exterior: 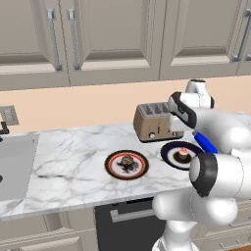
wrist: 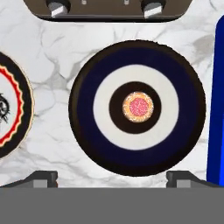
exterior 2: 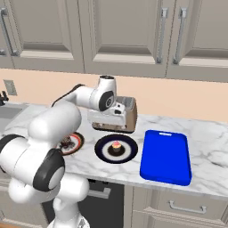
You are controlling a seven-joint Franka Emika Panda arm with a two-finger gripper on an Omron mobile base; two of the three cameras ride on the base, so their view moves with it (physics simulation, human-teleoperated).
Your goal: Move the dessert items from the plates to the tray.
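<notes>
Working left to right across the marble counter (exterior: pixel 68 157). I am finding the red-and-black-rimmed plate (exterior: pixel 126 164) sitting furthest left, with the brown chocolate pastry (exterior: pixel 127 161) resting at its centre. Just to its right the navy plate (exterior 2: pixel 116 148) is carrying the pink-frosted cupcake (exterior 2: pixel 116 145), also dead centre. Beyond that, close beside the navy plate but not touching it, the blue tray (exterior 2: pixel 165 156) is lying flat with nothing on it. The beige toaster (exterior: pixel 153 121) is standing behind the plates, against the wall.

My gripper (exterior 2: pixel 107 126) is hanging directly above the navy plate with its jaws spread wide and nothing between them; in the hand view the two fingertips (wrist: pixel 43 178) are framing the plate's near edge, well clear of the cupcake (wrist: pixel 138 106).

Handling, as I am judging it: the cupcake looks light and small, its frosting soft and easily smeared, its dark base the firmer part. I am recommending a low grip across that base, with gentle closing. The pastry looks lumpy and may crumble, so it calls for the same care.

Orientation: the cupcake is standing upright, frosting upward, round from above, so it is offering no long axis and any approach angle is serving. The tray's long side is running away from the counter's front edge.
</notes>
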